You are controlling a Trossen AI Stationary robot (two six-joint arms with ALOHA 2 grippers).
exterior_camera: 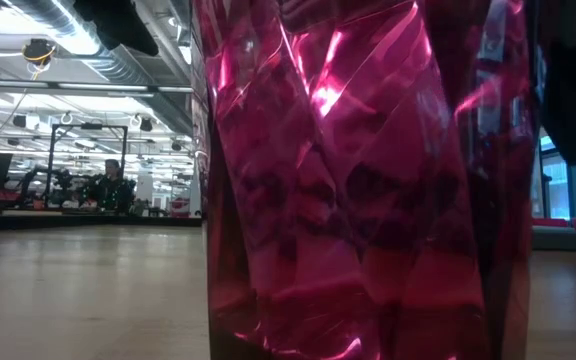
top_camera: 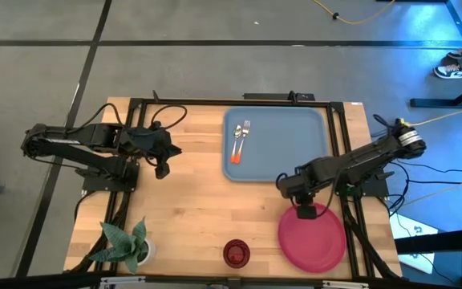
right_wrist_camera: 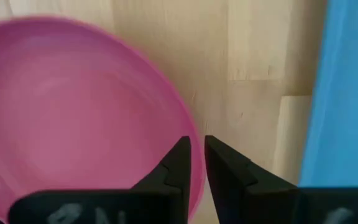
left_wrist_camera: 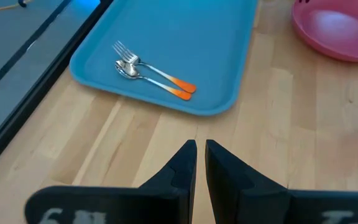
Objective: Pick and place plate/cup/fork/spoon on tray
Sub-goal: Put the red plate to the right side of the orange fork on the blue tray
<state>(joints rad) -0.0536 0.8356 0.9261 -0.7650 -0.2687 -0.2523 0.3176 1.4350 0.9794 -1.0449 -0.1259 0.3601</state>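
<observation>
Filling the low view, the dark red cup (exterior_camera: 358, 180) hides everything else — only the high and left wrist views show fork (top_camera: 245, 131) and spoon (top_camera: 237, 138) on the tray (top_camera: 295, 132). Right gripper (right_wrist_camera: 194, 152), fingers nearly together, hovers at the plate (top_camera: 312, 238) rim nearest the tray; it should spread, then pinch squarely. Left gripper (left_wrist_camera: 199, 155), almost closed, waits beside the tray.

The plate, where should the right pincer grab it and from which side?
Likely the plate's raised rim on the edge nearest the tray, coming from above. It lies flat on the table, so only the rim gives a lip to pinch. The right pincer hovers at that edge, fingers nearly shut, so it must open first.
</observation>
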